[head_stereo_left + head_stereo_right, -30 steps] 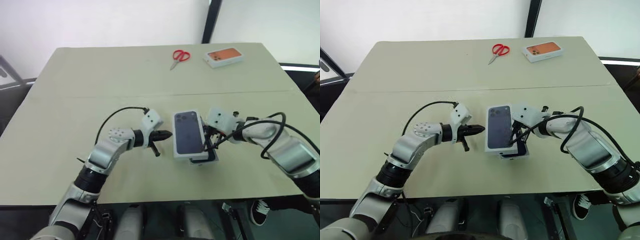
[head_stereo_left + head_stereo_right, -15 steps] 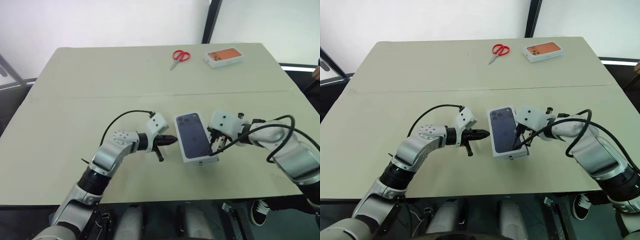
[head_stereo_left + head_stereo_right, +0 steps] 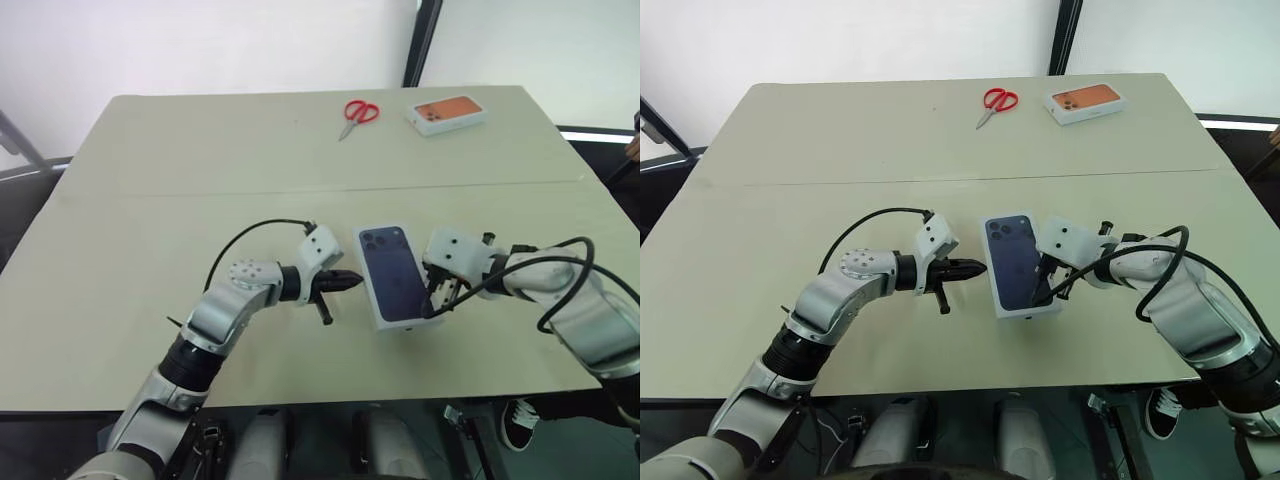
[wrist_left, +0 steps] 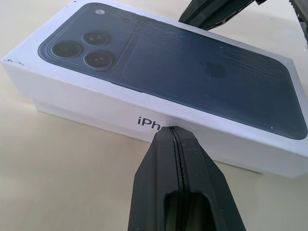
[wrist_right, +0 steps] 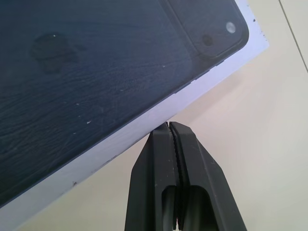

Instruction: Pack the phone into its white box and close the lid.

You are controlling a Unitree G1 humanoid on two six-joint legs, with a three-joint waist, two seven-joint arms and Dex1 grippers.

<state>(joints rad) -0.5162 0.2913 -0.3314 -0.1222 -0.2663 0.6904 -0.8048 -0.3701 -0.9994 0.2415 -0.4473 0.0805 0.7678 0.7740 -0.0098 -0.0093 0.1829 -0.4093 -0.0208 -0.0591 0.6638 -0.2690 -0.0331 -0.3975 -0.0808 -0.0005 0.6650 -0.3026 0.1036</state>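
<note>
The lid, white with a dark blue phone picture on top, lies over the white box in the middle of the table. A thin white strip of the white box shows under the lid's side wall. The phone is hidden. My left gripper is shut, and its tip is at the lid's left side wall, by the printed lettering. My right gripper is also shut, with its fingertips against the lid's right edge. Neither gripper holds anything.
Red scissors and a white box printed with an orange phone lie at the far side of the table. A seam runs across the tabletop behind the grippers. The table's front edge is close below the lid.
The lid has slid a little to the right and turned. The dark edge that stuck out beneath its near end is now covered. The right gripper drew back to the right with it.
</note>
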